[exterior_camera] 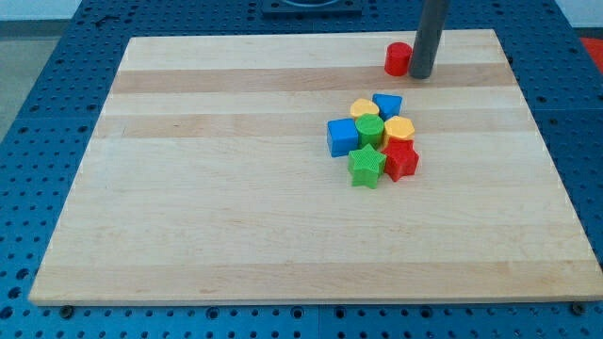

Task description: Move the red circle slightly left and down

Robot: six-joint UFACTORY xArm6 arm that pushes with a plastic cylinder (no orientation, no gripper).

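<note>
The red circle (398, 58) is a short red cylinder near the view's top edge of the wooden board (236, 188), right of centre. My tip (420, 75) stands right beside it, on its right side, touching or nearly touching. The dark rod rises from there out of the view's top.
A tight cluster of blocks sits below the red circle: a blue triangle block (387, 104), a yellow block (364, 108), a green circle (370, 128), a yellow hexagon (399, 129), a blue cube (342, 137), a red star (401, 160), a green star (366, 167).
</note>
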